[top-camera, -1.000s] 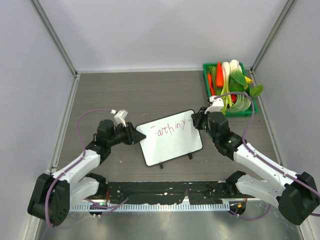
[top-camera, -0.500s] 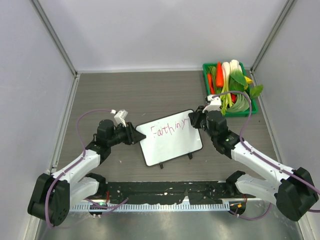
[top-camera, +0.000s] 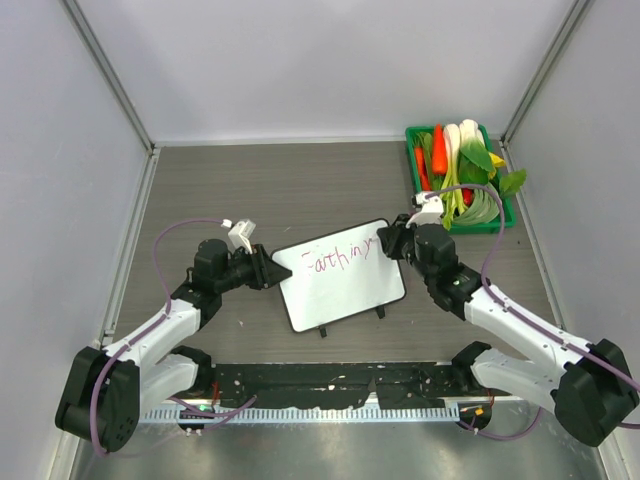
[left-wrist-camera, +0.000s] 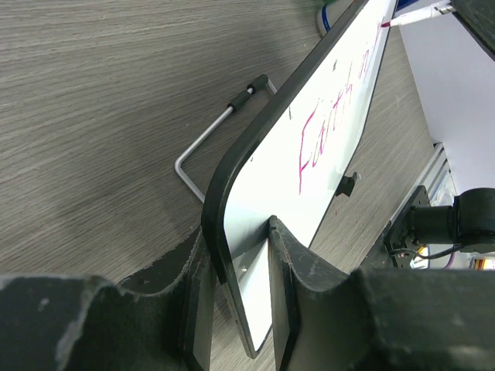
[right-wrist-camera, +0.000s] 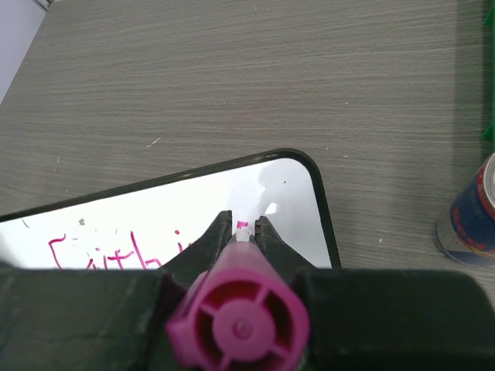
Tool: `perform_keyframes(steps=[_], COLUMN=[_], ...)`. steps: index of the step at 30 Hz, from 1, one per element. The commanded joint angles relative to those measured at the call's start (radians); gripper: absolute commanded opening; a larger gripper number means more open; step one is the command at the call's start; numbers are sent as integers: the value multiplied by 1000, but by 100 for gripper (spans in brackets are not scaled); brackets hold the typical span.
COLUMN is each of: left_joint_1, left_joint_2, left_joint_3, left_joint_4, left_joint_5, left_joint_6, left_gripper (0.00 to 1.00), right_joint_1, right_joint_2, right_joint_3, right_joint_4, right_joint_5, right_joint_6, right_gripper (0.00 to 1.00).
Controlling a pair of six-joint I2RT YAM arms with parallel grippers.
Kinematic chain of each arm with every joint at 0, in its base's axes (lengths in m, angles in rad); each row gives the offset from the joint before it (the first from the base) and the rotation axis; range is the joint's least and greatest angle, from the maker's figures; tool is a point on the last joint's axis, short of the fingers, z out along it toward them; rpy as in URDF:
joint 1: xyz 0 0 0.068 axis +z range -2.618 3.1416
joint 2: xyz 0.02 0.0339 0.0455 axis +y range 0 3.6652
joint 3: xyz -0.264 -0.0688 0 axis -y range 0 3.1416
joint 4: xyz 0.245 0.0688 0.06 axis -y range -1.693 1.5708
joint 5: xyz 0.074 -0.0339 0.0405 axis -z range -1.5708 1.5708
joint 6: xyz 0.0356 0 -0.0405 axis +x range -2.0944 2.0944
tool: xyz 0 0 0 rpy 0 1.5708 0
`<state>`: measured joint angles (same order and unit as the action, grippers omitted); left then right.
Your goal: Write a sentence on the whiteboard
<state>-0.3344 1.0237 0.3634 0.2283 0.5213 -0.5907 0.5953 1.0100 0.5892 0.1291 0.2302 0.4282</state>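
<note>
While my left gripper (top-camera: pixel 277 270) clamps the whiteboard (top-camera: pixel 350 290), my right gripper (top-camera: pixel 386 243) holds a marker to it.

I see the board mid-table between the two arms, its left edge pinched between the left fingers (left-wrist-camera: pixel 290 270). The right jaws are closed on the pink marker (right-wrist-camera: pixel 240 309), whose tip touches the board near its upper right corner, at the end of the sentence (top-camera: pixel 338 260): "Faith in" plus a letter I cannot read. A green crate of vegetables (top-camera: pixel 412 158) sits far right.

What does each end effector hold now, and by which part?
The left end effector clamps the whiteboard by one short edge; the right end effector holds a pink marker by the barrel, near the tip.
</note>
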Motion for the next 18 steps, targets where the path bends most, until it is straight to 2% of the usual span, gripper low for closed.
perform_keyframes(steps=[1,11,18], left_joint_1=[9,9,12], left_joint_2=[13,15,13], left_joint_3=[-14,-14,-14], left_joint_4=[-15,-15,-15], left_joint_5=[-64,-64,-64], left_joint_6=[69,71,71], left_gripper=[0,0,0], right_joint_1=[-2,-2,-2], right_joint_2=[-31,-51,-16], right_joint_3=[-23,-48,1], right_joint_4=[-20,-42,-39], right_joint_5=[-11,17,64], right_joint_6=[9,11,4], right_gripper=[1,1,1])
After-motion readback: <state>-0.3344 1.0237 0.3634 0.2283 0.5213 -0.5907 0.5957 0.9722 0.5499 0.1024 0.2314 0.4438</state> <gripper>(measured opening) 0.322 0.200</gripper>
